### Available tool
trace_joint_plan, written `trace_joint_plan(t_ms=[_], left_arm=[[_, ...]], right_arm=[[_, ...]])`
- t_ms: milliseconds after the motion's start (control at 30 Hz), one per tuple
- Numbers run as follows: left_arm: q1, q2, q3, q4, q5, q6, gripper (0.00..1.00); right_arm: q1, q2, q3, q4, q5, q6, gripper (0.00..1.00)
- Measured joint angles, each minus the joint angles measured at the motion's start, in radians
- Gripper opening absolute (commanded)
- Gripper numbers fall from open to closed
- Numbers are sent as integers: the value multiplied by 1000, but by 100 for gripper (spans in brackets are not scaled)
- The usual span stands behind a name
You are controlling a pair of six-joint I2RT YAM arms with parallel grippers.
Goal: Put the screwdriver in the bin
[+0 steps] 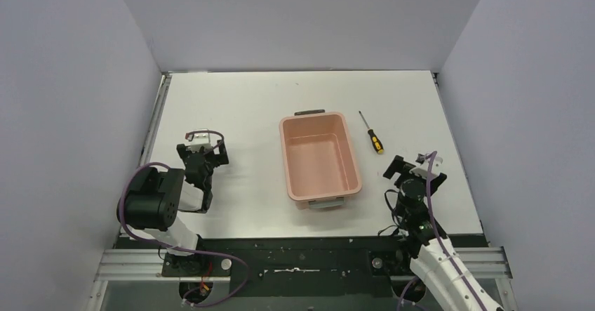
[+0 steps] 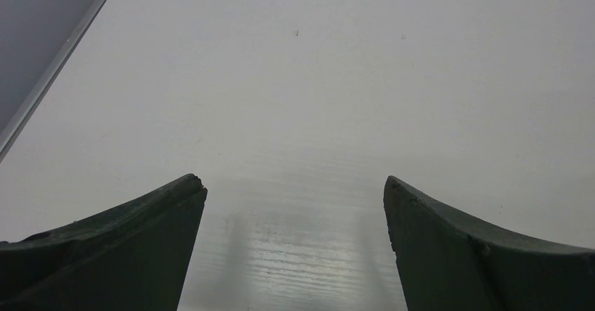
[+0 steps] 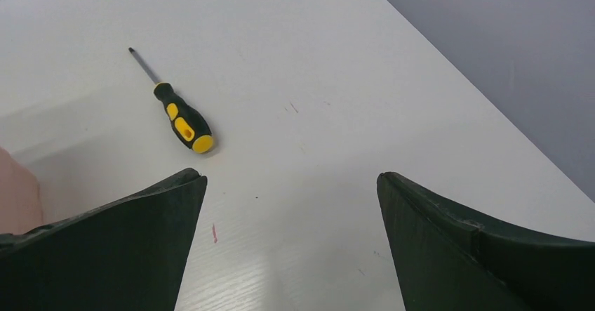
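The screwdriver, with a thin dark shaft and a yellow-and-black handle, lies on the white table just right of the bin. The bin is a salmon-pink tub with nothing in it, a dark grey handle at its far end and a lighter grey one at its near end. My right gripper is open and empty, near and right of the screwdriver. In the right wrist view the screwdriver lies ahead and left of the gripper. My left gripper is open and empty, left of the bin; its wrist view shows only table.
Grey walls close in the table on the left, back and right. The table's right edge runs close to my right gripper. A corner of the pink bin shows at the left edge of the right wrist view.
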Motion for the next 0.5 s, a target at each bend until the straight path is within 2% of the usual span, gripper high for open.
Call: trace_joint_plan(t_ms=[133, 233, 300, 400, 500], left_arm=[[0, 0, 0, 0, 0, 0, 97], [0, 0, 0, 0, 0, 0, 97], [0, 0, 0, 0, 0, 0, 97], [0, 0, 0, 0, 0, 0, 97], [0, 0, 0, 0, 0, 0, 97]], right_arm=[[-31, 196, 172, -73, 48, 41, 100], [-100, 379, 388, -113, -12, 32, 100], [-175, 499, 546, -161, -102, 24, 100], [-345, 726, 841, -273, -354, -5, 100], [-435, 953, 1105, -415, -554, -69, 93]])
